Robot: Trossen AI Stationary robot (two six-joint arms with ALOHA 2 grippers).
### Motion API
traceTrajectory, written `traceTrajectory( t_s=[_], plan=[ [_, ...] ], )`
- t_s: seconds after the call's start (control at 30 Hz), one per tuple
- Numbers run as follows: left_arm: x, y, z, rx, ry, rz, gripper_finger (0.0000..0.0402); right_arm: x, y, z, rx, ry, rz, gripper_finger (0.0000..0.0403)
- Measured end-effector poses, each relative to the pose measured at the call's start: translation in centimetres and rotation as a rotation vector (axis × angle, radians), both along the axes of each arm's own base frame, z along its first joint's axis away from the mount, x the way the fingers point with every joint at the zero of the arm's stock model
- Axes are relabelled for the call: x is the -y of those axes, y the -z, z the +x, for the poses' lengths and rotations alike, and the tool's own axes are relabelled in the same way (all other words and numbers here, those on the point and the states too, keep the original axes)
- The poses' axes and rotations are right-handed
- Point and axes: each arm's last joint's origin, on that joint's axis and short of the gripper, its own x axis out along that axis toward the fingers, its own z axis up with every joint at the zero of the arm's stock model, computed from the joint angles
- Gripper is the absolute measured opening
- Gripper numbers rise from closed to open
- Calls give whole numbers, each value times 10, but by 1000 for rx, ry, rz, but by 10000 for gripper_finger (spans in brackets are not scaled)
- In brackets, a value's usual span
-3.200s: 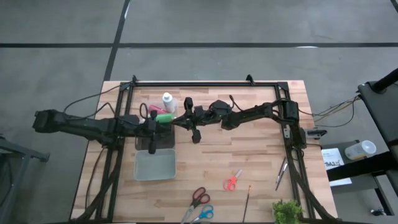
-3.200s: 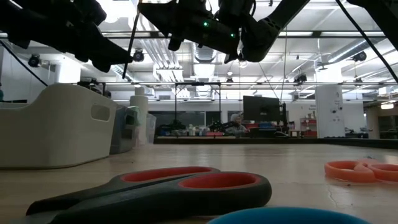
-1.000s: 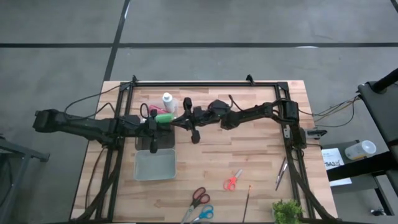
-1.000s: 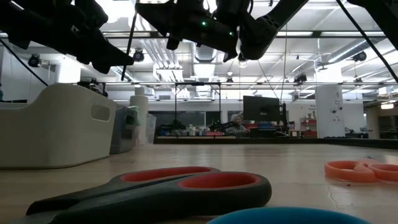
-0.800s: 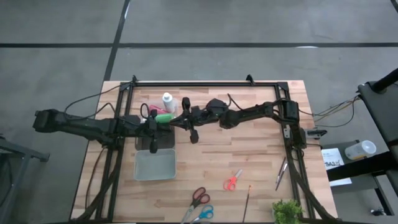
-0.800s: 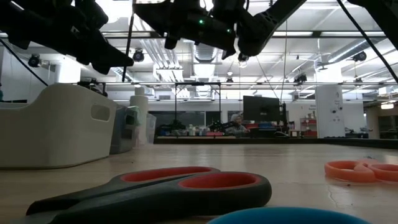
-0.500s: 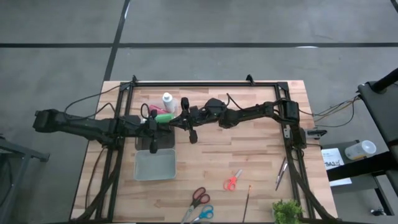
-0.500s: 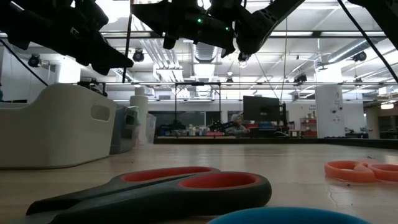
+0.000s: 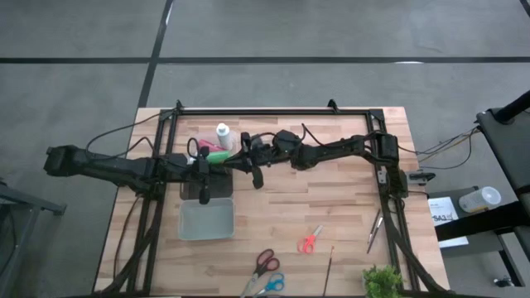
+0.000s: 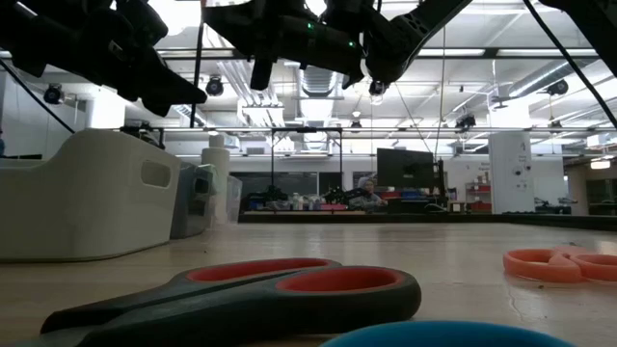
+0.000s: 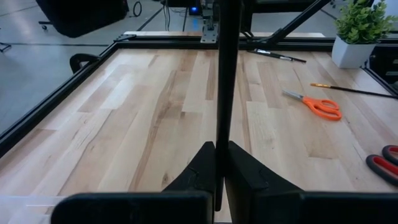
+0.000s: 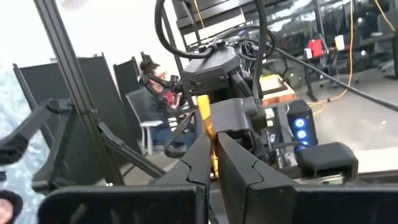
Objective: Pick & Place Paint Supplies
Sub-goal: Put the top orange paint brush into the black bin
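Note:
A thin brush stands nearly upright above the table's far left. It shows as a dark stem in the left wrist view and an orange-brown handle in the right wrist view. My left gripper is shut on it lower down, and my right gripper is shut on it higher up. Below both grippers a green bottle lies on its side. A white bottle stands upright behind it. Two more brushes lie on the table's right. My left gripper pinches the brush's dark stem between its two fingertips. The fingers come from the table's left, slanting slightly down, and lie across the stem. The brush stands nearly upright, clear of the table, and runs on above and below the fingers. My right gripper pinches the orange-brown handle between its two fingertips, higher up than the left gripper. The fingers come from the table's right, about level, and lie across the handle. The handle rises above the fingers; the gripper's body hides the part below.
A grey bin sits at the near left, under and in front of the left arm. Red-and-black scissors, blue scissors and orange scissors lie toward the near edge. A potted plant stands at the near right corner.
My right gripper has rolled about the line it points along, staying shut and in place. The brush's upper end has swung a little toward the table's left, and its lower part has stayed at my left gripper.

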Motion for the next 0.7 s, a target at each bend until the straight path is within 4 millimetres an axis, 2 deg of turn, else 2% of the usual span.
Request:
traceTrajectory(
  t_s=[0.27, 0.7],
  plan=[
    [0, 0, 0, 1, -2, 9, 15, 0, 0, 0, 31, 22, -120, 13],
    [0, 1, 0, -9, -2, 9, 15, 0, 0, 0, 32, 23, -127, 13]
  ],
)
